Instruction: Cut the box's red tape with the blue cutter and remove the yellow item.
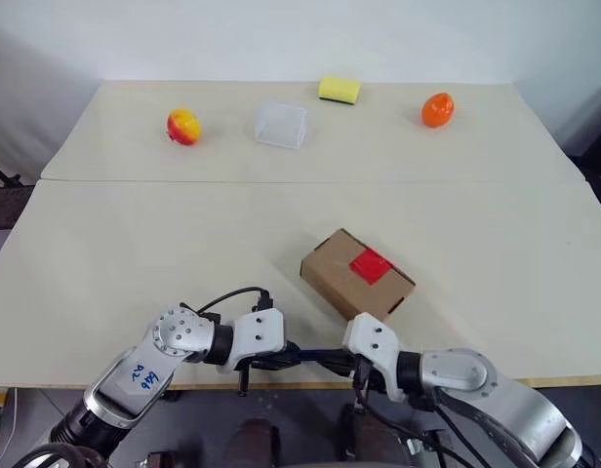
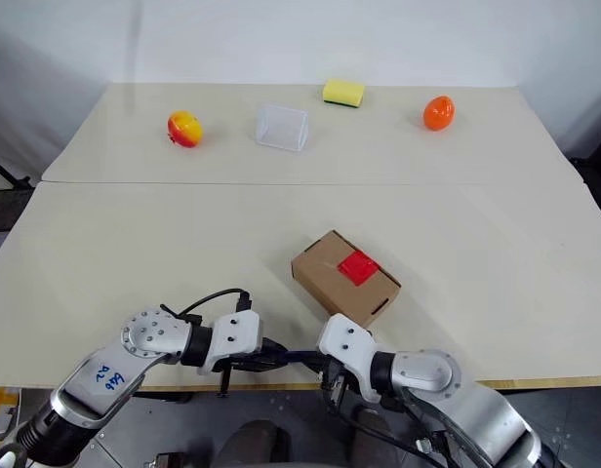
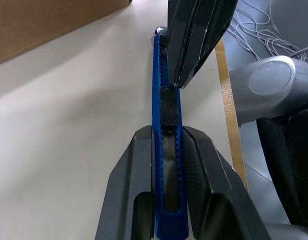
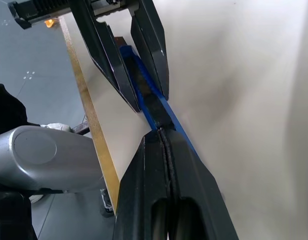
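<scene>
Pinching the blue cutter (image 3: 166,150) from both sides, the left gripper (image 3: 169,165) holds its handle end low over the near table (image 1: 135,244) edge, while the right gripper (image 4: 166,150), fingers (image 4: 144,165) pressed together, sits with its tips against the cutter's black slider (image 3: 169,107). The step in hand looks like pushing the blade out: the right tips should press squarely on the slider and run along the handle, with the left grip firm so the cutter doesn't twist. Just beyond lies the box (image 1: 354,278), closed, the red tape (image 1: 371,264) on its top face still whole. Along the far side sit a red-yellow fruit (image 1: 183,126), clear container (image 1: 281,124), yellow sponge (image 1: 340,90) and orange fruit (image 1: 438,109).
</scene>
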`<state>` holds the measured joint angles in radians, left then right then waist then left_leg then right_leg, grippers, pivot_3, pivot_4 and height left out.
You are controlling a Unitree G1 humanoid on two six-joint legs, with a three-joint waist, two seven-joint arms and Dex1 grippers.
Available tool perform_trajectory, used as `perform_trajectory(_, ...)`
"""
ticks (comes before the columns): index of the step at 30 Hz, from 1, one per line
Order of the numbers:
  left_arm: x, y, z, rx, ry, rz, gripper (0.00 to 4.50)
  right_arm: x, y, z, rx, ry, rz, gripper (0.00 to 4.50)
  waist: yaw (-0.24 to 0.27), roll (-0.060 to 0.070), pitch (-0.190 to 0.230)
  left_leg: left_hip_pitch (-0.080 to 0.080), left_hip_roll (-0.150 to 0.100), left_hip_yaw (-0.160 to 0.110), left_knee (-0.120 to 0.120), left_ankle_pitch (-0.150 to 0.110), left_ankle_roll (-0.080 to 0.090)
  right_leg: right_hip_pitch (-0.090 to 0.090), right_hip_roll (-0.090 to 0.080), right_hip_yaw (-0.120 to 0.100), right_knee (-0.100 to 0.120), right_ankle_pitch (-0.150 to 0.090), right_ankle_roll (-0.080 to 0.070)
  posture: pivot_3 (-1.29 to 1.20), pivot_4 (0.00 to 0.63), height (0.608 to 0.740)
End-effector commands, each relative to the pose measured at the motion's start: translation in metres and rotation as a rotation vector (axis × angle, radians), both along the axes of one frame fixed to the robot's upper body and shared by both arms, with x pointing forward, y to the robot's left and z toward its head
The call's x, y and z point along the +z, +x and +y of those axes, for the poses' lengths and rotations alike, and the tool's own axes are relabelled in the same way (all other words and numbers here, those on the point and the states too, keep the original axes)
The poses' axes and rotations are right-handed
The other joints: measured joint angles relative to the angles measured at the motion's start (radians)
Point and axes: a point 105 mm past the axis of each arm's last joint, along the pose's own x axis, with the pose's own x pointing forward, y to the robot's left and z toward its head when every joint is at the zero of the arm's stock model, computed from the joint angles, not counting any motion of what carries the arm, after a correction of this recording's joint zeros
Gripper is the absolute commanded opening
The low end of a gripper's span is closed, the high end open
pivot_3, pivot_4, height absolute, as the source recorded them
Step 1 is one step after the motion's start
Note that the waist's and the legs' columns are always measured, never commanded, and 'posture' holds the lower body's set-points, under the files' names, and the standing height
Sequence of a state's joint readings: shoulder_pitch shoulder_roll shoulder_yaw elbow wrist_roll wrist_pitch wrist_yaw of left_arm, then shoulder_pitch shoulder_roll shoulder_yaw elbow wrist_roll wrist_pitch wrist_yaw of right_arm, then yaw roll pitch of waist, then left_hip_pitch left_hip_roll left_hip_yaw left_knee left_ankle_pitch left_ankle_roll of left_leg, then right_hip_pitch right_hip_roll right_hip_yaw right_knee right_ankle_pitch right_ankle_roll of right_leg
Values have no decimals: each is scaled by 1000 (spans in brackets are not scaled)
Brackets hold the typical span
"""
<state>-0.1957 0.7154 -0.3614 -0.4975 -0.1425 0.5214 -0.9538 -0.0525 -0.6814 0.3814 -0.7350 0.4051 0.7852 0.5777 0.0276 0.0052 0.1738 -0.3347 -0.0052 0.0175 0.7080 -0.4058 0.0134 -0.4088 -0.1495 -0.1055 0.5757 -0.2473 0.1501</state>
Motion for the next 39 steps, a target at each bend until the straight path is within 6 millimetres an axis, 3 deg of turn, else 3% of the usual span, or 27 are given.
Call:
perform_trajectory(1,-2,-5,-9,-36,-8,-2,438,-17,1,-10,-68,-28,74,20,1,0,0,0,0,-1,0,0,0,0,0,0,0,0,0,0,150,740)
perform_trajectory(4,-3,-3,-5,-33,-3,-6,438,-13,-1,-19,-92,10,90,20,4,0,0,0,0,-1,1,0,0,0,0,0,0,0,0,0,150,740)
perform_trajectory(8,5,0,0,-26,-78,-74,438,5,-10,-28,-119,182,159,20,2,0,0,-1,0,-1,1,-1,1,0,0,0,0,0,0,0,150,740)
perform_trajectory(10,23,-1,6,-49,-207,-175,438,29,-29,-41,-78,315,226,386,0,2,1,-1,0,-1,1,-1,1,0,0,0,0,0,0,0,150,740)
perform_trajectory(12,43,-5,15,-80,-328,-295,438,50,-43,-54,-50,403,289,903,0,4,2,-2,1,-1,1,-2,1,-1,0,0,0,0,0,0,150,740)
perform_trajectory(15,56,-14,27,-123,-352,-346,438,76,-52,-78,-87,433,408,1975,-2,6,3,-1,2,0,2,-2,2,0,0,-1,0,1,-1,0,150,740)
perform_trajectory(22,90,5,5,-211,-375,-562,438,124,-21,-83,-182,517,492,4359,5,6,6,-1,5,2,10,-3,4,2,-1,1,-2,3,-4,0,150,740)
perform_trajectory(27,95,16,-10,-228,-378,-599,438,128,12,-74,-253,536,438,4434,0,6,6,-2,3,5,9,-2,4,1,1,0,-2,8,-2,0,150,740)
perform_trajectory(39,89,19,-16,-216,-346,-627,438,113,25,-54,-266,480,493,4434,4,6,7,-11,4,15,11,-4,4,-5,0,-5,-9,11,2,0,150,740)
